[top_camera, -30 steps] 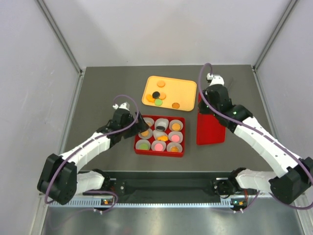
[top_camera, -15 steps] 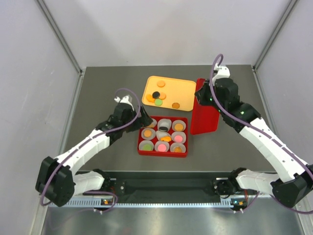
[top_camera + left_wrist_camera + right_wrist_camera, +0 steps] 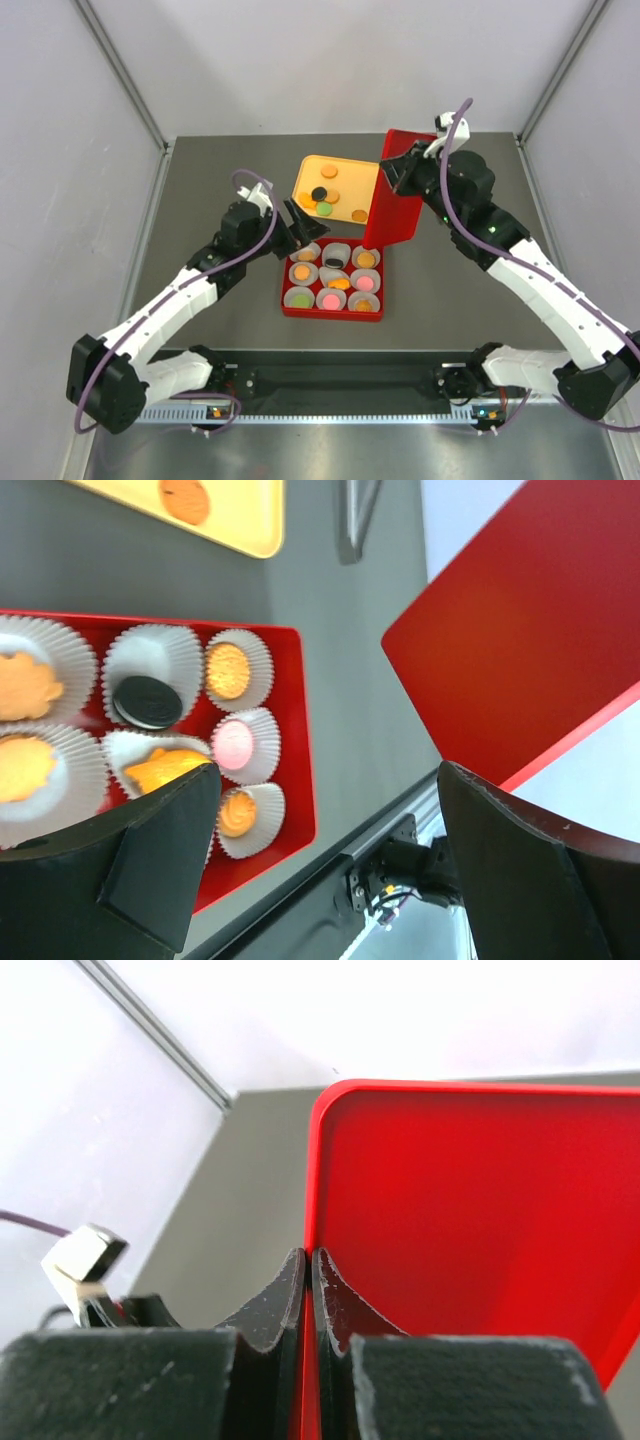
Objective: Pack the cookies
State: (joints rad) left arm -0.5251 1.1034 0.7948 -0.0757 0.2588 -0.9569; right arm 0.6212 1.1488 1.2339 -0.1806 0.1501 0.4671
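The desk carries a red box, and everything here is placed from that box. The largest thing in play is the red lid. It hangs off the desk, steeply tilted, above the box's far right corner, and it covers the right end of the yellow tray that lies just beyond the box. The right gripper is pinched tight on the lid's edge, with the rim sandwiched between its two fingers. The left gripper hovers at the box's far left corner with its jaws spread wide and nothing between them.

Inside the box sit nine white paper cups in three rows, and as far as the top view shows, each holds one of the cookies: orange, pink, green and a black one. A handful of loose cookies (at least five, some bunched together) lie on the tray beyond the box.

Judged from this, the filling looks finished and the step in hand is closing up. The next move calls for swinging the lid over the box, levelling it, squaring its corners with the box's rim, and lowering it without clipping the cups. The left gripper would do well to back away from the box's far left corner, or steady the wall there, before the lid comes down.
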